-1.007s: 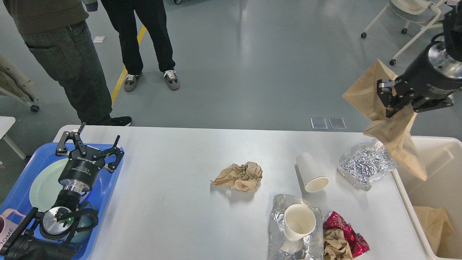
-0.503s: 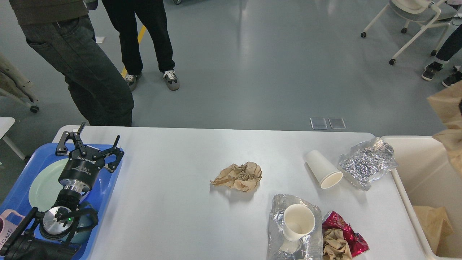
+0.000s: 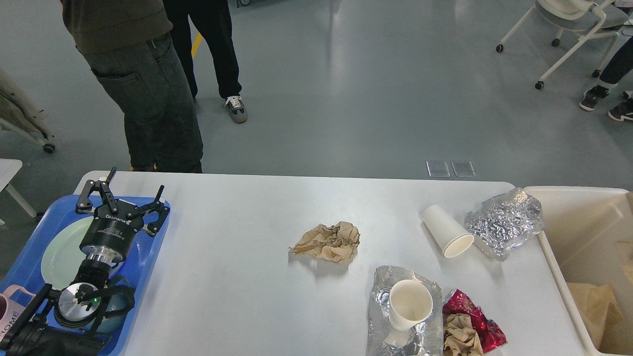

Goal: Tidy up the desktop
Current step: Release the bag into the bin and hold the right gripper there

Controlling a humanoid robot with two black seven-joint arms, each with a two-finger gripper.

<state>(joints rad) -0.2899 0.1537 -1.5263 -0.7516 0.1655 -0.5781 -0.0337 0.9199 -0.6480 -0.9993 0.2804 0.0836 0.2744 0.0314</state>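
Head view. The desktop (image 3: 237,277) fills the lower centre of the frame, white, matte, rounded far corners.

Left gripper (image 3: 123,195) at lower left, hovering above the blue tray (image 3: 153,247); fingers spread wide, nothing between them. A pale green plate (image 3: 62,247) lies in the tray under the arm. A pink mug (image 3: 11,309) shows at the bottom left edge, partly cut off.

Right gripper: not visible anywhere in this view.

Items on the desktop:
- crumpled brown paper (image 3: 327,241), centre of frame, alone, well apart from the rest.
- paper cup (image 3: 446,230), right of centre, lying on its side, mouth toward the lower right, just beside a crinkled silver foil bag (image 3: 504,221); cannot tell if they touch.
- second paper cup (image 3: 409,304), lower right, mouth facing the camera, resting on a flattened foil sheet (image 3: 383,316).
- red foil wrapper (image 3: 474,319) with a brown paper wad (image 3: 461,338) on it, just right of the foil sheet, at the bottom edge.

Beige bin (image 3: 559,277) at the right edge, against the desktop's right end; a brown paper bag (image 3: 593,306) lies inside it.

Two people (image 3: 148,94) stand on the grey floor at upper left, only legs and lower torso in frame, nearer one close to the desktop's far edge. A wheeled chair (image 3: 568,24) at upper right.
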